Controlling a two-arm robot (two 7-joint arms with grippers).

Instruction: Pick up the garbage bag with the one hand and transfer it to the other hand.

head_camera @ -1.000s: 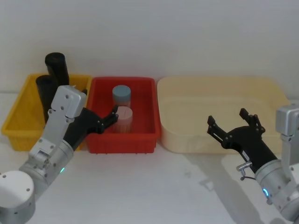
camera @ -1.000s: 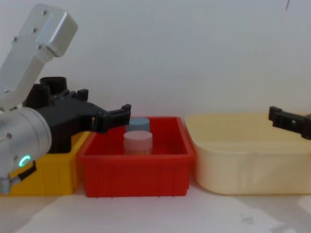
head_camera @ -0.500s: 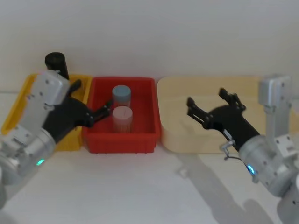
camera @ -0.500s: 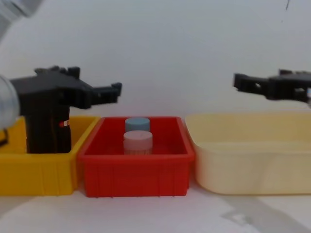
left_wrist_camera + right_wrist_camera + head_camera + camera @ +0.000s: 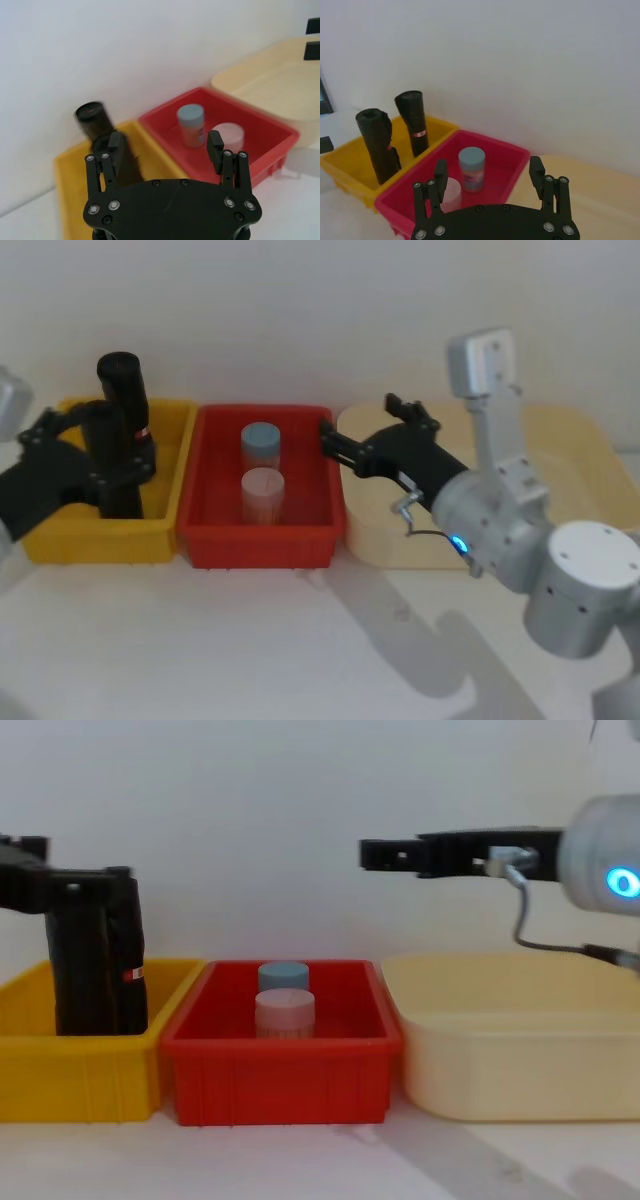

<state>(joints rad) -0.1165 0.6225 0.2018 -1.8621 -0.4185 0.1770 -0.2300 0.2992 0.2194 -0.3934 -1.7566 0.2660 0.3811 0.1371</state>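
Observation:
The garbage bag (image 5: pixel 120 495) (image 5: pixel 377 145) is a black roll standing in the yellow bin (image 5: pixel 60 535), just in front of a taller black roll (image 5: pixel 120 380) (image 5: pixel 412 117) with a red-and-white label. My left gripper (image 5: pixel 120 440) (image 5: pixel 100 885), on the green-ringed arm, is open at the rolls' upper part. In its wrist view, the left gripper (image 5: pixel 166 142) has a black roll (image 5: pixel 95 117) beside one finger. My right gripper (image 5: pixel 358 418) (image 5: pixel 375 853) (image 5: pixel 488 167), on the blue-ringed arm, is open and held high over the red bin's right rim.
The red bin (image 5: pixel 315 540) holds a blue-lidded jar (image 5: pixel 260 440) and a pale pink-lidded jar (image 5: pixel 262 490). A cream tub (image 5: pixel 570 430) stands to its right. A white wall runs close behind the bins. Bare table lies in front.
My left gripper drew back from over the red bin to the rolls in the yellow bin. The right gripper rose and swung left from over the cream tub to the red bin's right edge.

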